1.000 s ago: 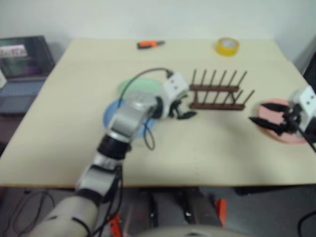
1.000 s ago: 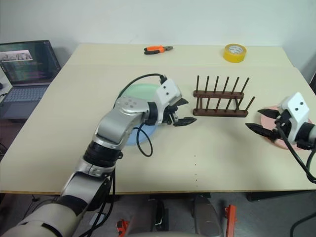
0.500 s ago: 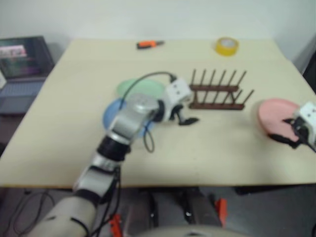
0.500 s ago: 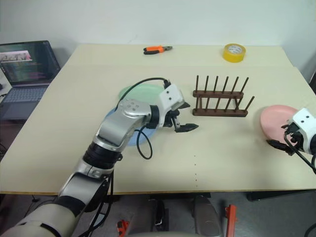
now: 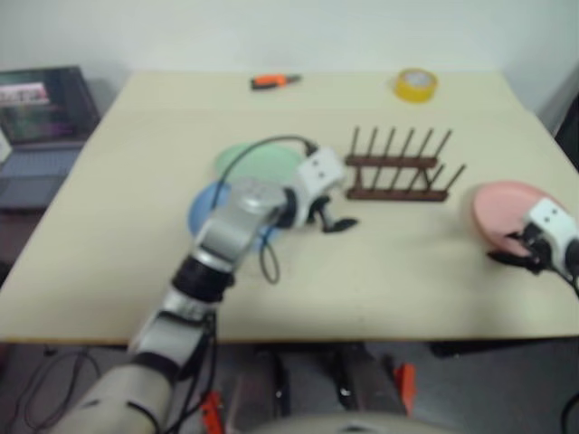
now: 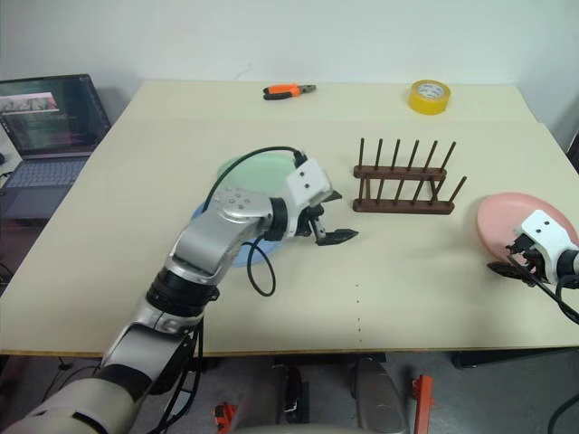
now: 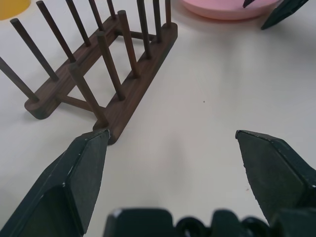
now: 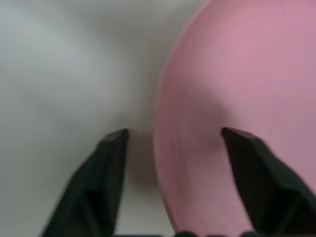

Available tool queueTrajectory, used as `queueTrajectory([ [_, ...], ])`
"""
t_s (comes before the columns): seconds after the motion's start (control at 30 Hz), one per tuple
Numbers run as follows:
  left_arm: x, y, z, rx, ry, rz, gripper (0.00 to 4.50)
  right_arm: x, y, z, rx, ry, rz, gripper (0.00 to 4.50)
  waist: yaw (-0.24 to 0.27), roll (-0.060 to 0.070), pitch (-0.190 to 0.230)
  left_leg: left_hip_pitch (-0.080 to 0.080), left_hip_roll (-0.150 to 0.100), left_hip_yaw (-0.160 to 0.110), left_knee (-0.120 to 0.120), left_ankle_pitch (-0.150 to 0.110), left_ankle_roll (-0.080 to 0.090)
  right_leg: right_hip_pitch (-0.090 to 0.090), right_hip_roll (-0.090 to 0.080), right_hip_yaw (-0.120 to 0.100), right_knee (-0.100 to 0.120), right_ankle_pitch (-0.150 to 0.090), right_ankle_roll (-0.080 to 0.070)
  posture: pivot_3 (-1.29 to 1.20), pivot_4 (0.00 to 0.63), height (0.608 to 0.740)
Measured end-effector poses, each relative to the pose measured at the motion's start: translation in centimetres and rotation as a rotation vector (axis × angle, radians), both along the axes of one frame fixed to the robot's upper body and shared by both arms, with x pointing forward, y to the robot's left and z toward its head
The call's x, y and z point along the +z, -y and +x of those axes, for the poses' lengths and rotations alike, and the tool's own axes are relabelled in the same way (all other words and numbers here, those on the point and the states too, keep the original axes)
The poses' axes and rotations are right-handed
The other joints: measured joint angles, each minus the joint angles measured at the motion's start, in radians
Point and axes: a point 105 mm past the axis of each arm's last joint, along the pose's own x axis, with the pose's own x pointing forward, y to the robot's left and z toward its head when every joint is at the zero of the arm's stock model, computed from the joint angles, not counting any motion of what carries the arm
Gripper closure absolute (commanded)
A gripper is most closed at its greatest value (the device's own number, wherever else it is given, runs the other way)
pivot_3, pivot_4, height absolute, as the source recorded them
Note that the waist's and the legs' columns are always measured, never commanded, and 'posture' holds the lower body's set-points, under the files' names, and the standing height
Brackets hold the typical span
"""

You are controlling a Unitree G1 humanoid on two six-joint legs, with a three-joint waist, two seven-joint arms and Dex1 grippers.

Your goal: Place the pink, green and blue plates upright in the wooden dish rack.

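Observation:
The pink plate (image 6: pixel 508 220) lies flat at the table's right, and its edge also shows in the left wrist view (image 7: pixel 222 7). My right gripper (image 6: pixel 508 268) is down at the plate's near rim. It is open, one finger (image 8: pixel 111 173) on the table side and the other over the plate (image 8: pixel 237 74). The wooden dish rack (image 6: pixel 404 185) stands empty in the middle. My left gripper (image 6: pixel 330 223) hovers open just left of the rack (image 7: pixel 98 64), holding nothing. Behind that arm lie the green plate (image 6: pixel 258 168) and, partly hidden, the blue plate (image 5: pixel 201 208).
A yellow tape roll (image 6: pixel 429 97) and orange pliers (image 6: pixel 289 90) lie at the table's far edge. A laptop (image 6: pixel 50 127) sits off the table to the left. The pink plate is close to the table's right edge.
My right gripper has dropped from above the pink plate to its near rim, and its fingers have come closer together. The left arm has stayed put.

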Motion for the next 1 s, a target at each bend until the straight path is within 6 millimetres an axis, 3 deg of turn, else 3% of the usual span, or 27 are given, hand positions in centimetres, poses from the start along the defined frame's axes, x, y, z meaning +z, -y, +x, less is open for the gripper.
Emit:
queueTrajectory([
  [0.2,-0.1,-0.2,0.1,0.011,-0.008,0.007,0.0,0.2,-0.1,0.3,0.003,0.026,-0.007,4.46,0.0,-0.002,-0.001,0.001,0.0,0.0,0.001,0.0,0.0,0.001,0.0,0.0,0.0,0.0,0.0,0.0,0.15,0.74],
  [0.37,-0.1,-0.2,0.1,0.009,-0.007,0.007,0.0,0.5,0.2,0.2,-0.011,0.044,-0.019,4.48,0.001,-0.004,-0.002,0.003,0.0,0.0,0.001,0.0,0.0,0.003,0.0,0.0,0.0,-0.001,-0.002,0.0,0.15,0.74],
  [0.5,0.1,-0.1,0.1,0.0,0.006,0.003,0.0,2.6,0.2,0.4,-0.015,0.104,-0.009,4.48,0.001,-0.004,-0.002,0.003,0.0,0.0,0.0,0.0,0.0,0.003,0.0,0.0,0.0,-0.001,-0.001,0.0,0.15,0.74],
  [0.73,0.3,-0.1,0.0,-0.01,0.011,-0.008,0.0,8.9,0.0,0.9,-0.013,0.307,0.122,4.48,0.0,-0.004,-0.002,0.003,0.0,0.0,-0.001,0.0,0.0,0.003,0.0,0.0,0.0,0.0,-0.001,0.0,0.15,0.74],
  [0.87,0.4,-0.2,0.0,-0.012,0.02,-0.012,0.0,14.7,-0.8,1.6,0.024,0.492,0.235,4.48,-0.001,-0.004,-0.002,0.003,0.0,0.0,0.0,0.0,0.0,0.003,0.0,0.0,0.0,0.0,-0.001,0.0,0.15,0.74],
  [1.0,0.5,-0.1,0.0,-0.013,0.021,-0.015,0.0,18.6,-2.3,1.8,0.098,0.607,0.325,4.48,0.0,-0.004,-0.002,0.002,0.0,0.0,-0.001,0.0,0.0,0.002,0.0,0.0,-0.001,-0.001,-0.001,0.0,0.15,0.74],
])
